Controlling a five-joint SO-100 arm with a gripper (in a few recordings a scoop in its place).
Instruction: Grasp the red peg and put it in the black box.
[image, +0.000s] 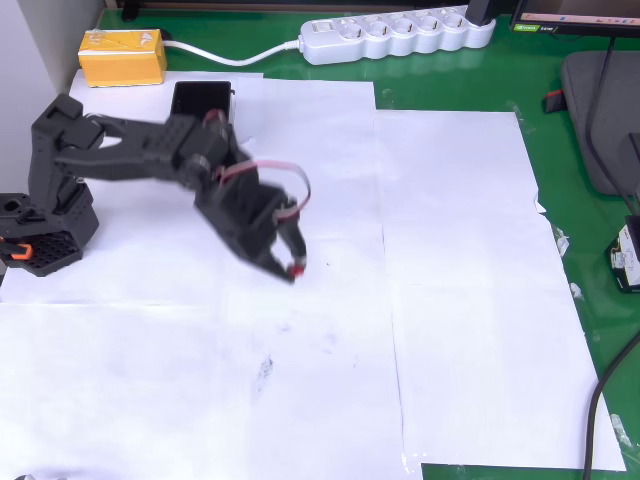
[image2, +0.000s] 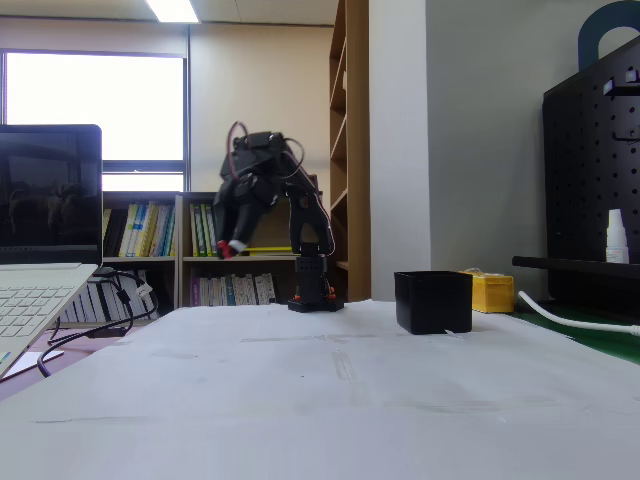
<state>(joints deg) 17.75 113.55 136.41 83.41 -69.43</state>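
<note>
The red peg (image: 297, 269) is a tiny dark-red nub pinched at the tips of my black gripper (image: 291, 268), which is shut on it. In the fixed view the peg (image2: 226, 249) hangs well above the table at the gripper's (image2: 229, 247) lower end, left of the arm's base. The black box (image: 201, 100) stands at the back of the white paper, partly hidden behind my arm in the overhead view. Seen from the fixed view, the box (image2: 433, 301) sits on the table to the right of the arm, open side up.
A yellow block (image: 122, 56) lies left of the box at the back. A white power strip (image: 398, 36) and its cable run along the far edge. A laptop (image2: 40, 260) stands at the left of the fixed view. White paper sheets (image: 450, 300) cover the green mat.
</note>
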